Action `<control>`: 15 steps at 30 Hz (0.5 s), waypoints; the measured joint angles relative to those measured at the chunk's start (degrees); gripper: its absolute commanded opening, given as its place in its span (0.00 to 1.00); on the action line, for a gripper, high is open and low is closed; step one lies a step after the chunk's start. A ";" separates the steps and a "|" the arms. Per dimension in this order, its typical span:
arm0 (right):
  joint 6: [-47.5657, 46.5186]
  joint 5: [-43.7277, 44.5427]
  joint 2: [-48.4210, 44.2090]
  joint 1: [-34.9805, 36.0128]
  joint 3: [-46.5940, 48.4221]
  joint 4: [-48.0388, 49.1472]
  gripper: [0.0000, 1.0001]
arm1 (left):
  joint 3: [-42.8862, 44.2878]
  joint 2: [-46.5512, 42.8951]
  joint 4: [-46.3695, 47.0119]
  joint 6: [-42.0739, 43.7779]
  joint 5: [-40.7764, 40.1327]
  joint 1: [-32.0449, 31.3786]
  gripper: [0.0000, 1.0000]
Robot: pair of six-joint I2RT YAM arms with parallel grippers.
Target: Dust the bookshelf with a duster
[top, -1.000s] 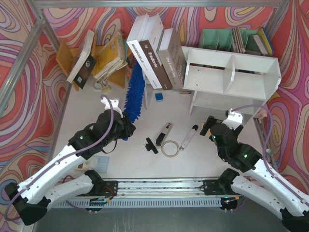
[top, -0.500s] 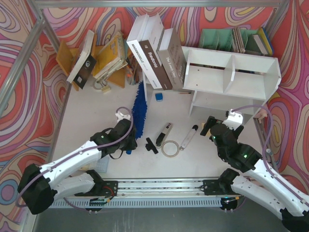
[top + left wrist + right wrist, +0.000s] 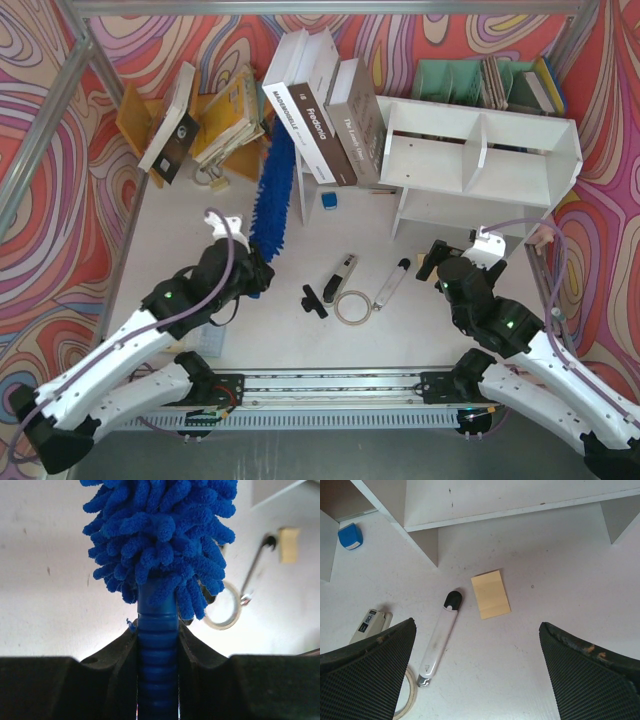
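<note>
The left gripper (image 3: 157,640) is clamping the duster (image 3: 272,190) by its handle so the fluffy head is pointing ahead, just left of the bookshelf (image 3: 480,150), while the right gripper (image 3: 477,625) is hanging spread wide, empty.

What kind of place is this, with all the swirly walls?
Probably a robot practice booth, set up like a study corner: two robot arms bolted at a table's edge, swirly walls with a metal frame, and a bookshelf with books beside it.
</note>
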 measured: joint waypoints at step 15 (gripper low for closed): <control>0.00 -0.02 -0.48 0.00 -0.11 0.00 0.99 | 4.24 1.77 -1.05 2.54 -1.92 -0.04 0.00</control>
